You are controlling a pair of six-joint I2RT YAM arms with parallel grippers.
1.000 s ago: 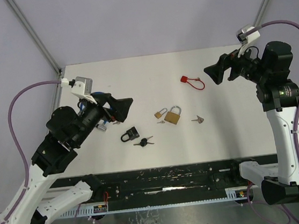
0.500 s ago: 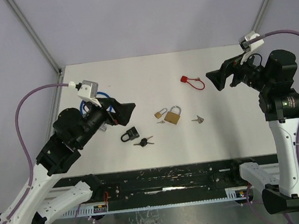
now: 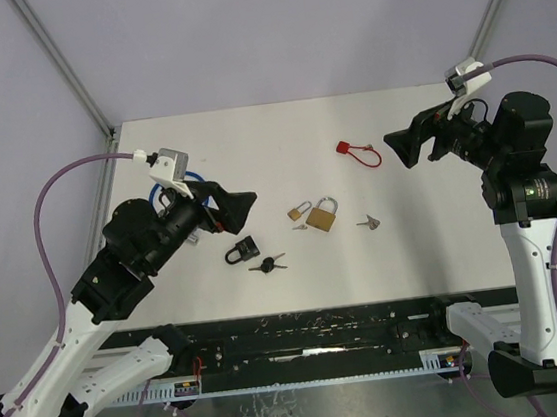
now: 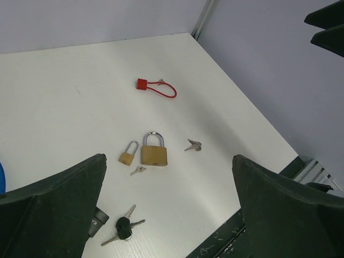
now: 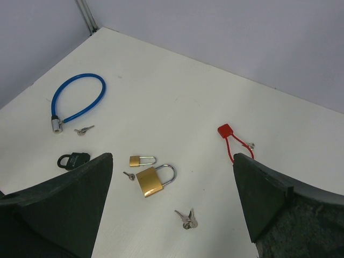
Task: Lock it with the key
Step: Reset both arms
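The left tool point(image 3: 241, 205) and right tool point(image 3: 399, 141) hover empty, jaws apart. Mid-table point(image 3: 423, 242), the large brass padlock point(image 3: 323, 215) lies between a small key point(image 3: 301, 227) and a key pair point(image 3: 368, 223) (other locks lie nearby). A mismatched key could be picked, and thin, flat keys may slip.

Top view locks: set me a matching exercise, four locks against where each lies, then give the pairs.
1 blue cable lock
2 red cable lock
3 black padlock
4 large brass padlock

a beside the small brass padlock
b next to the black-headed keys
c partly hidden by the left arm in the top view
d farthest right of the locks

Pairs: 1-c, 2-d, 3-b, 4-a
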